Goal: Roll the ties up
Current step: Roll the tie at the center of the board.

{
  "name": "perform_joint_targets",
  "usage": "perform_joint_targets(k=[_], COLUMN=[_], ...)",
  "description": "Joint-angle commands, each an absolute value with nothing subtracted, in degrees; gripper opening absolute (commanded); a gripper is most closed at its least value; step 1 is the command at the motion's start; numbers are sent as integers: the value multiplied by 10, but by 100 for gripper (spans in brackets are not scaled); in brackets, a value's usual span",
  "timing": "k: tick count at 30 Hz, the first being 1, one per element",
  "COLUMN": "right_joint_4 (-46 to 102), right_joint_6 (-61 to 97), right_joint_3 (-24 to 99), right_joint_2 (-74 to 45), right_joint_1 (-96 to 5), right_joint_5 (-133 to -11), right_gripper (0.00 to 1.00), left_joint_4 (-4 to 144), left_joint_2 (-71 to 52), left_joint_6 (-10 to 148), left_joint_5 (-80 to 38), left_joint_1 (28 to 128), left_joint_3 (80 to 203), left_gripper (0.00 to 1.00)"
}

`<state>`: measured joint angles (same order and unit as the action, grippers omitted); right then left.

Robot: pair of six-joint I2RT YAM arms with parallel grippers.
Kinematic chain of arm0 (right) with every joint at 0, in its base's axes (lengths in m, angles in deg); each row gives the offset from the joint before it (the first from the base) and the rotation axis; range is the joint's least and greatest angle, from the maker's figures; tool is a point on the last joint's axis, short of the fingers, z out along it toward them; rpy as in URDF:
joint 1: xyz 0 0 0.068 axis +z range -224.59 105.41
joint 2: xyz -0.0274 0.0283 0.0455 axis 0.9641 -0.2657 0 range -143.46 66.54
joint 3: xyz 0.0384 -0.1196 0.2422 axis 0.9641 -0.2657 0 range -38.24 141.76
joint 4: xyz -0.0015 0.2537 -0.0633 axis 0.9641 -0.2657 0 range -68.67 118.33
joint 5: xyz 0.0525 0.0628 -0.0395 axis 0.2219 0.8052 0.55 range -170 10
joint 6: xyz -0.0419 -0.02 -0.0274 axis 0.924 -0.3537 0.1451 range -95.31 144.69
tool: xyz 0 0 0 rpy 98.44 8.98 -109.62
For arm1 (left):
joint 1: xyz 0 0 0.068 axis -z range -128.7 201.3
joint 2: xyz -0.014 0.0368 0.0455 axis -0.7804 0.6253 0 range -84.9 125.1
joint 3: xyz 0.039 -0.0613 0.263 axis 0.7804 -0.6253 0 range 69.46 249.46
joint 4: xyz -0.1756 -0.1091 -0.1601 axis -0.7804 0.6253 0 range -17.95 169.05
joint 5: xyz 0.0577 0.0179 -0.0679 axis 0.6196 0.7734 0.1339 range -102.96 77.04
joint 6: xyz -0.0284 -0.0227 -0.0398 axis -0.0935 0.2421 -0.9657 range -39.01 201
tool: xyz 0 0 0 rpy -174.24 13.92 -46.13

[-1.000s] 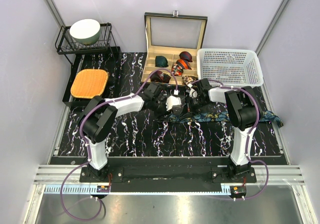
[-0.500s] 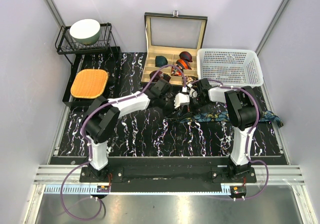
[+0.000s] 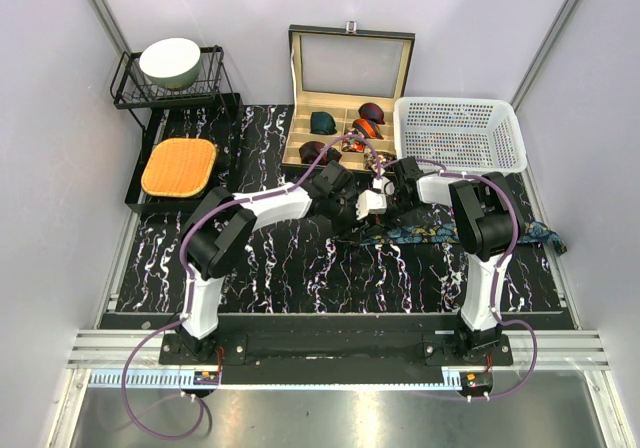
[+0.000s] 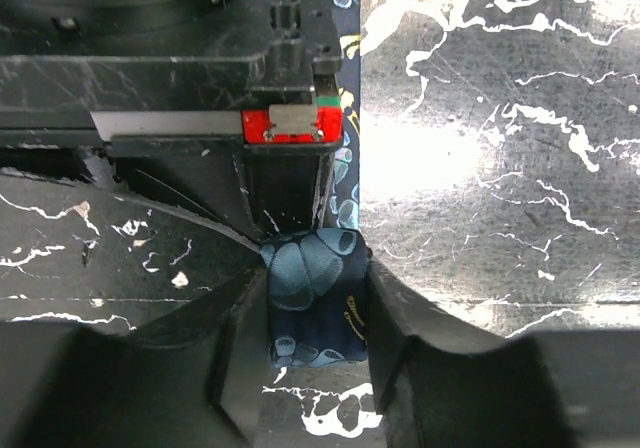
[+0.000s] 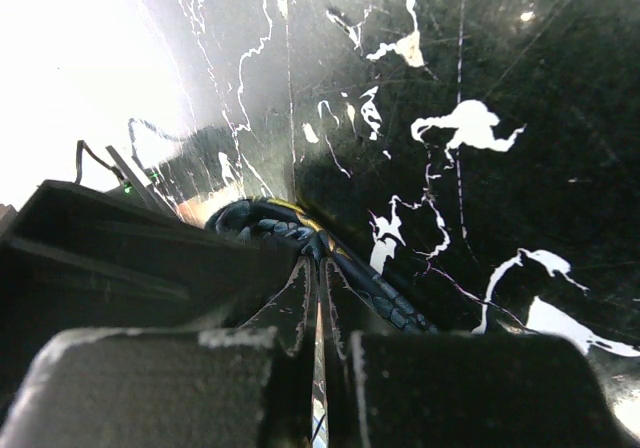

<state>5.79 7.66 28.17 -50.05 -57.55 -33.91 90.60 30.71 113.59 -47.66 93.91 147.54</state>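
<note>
The navy tie with the teal-and-gold pattern lies as a long strip (image 3: 440, 232) across the marble table, running right toward its edge. Its near end is a small coil (image 4: 315, 303) between the fingers of my left gripper (image 4: 312, 288), which press on both its sides. In the top view my left gripper (image 3: 368, 211) meets my right gripper (image 3: 388, 208) over this end. My right gripper (image 5: 322, 263) is shut, its tips pinching the tie (image 5: 372, 290) just where the strip leaves the coil. Green (image 3: 322, 122), maroon (image 3: 372, 112) and red-orange (image 3: 366, 128) coiled ties sit in the box.
The open wooden tie box (image 3: 350, 68) stands at the back centre, a white plastic basket (image 3: 460, 133) to its right. A wire rack with a bowl (image 3: 170, 61) and an orange cushion (image 3: 178, 165) are at the back left.
My left arm has reached further right, bringing its gripper up against the right gripper at the tie's rolled end. The right arm has barely moved.
</note>
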Motion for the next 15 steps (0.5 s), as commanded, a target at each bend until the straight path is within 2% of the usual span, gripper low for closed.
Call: perform_joint_targets(k=[1, 3, 7, 12, 15], right_joint_4=[65, 64, 64, 64, 62], right_joint_6=[94, 94, 93, 93, 94], right_joint_3=[282, 283, 285, 286, 286], right_joint_2=[-518, -519, -522, -522, -521], right_joint_1=[-570, -570, -570, -570, -570], right_joint_5=[-419, -422, -421, -422, -423], right_gripper=[0, 0, 0, 0, 0], left_joint_4=[920, 912, 888, 887, 888], left_joint_2=[290, 278, 247, 252, 247], left_joint_6=[1146, 1147, 1153, 1161, 1161], left_joint_5=[-457, -454, -446, -431, -434], left_joint_1=[931, 926, 911, 909, 903], left_joint_3=[1458, 1445, 1413, 1406, 1406], left_gripper=[53, 61, 71, 71, 64])
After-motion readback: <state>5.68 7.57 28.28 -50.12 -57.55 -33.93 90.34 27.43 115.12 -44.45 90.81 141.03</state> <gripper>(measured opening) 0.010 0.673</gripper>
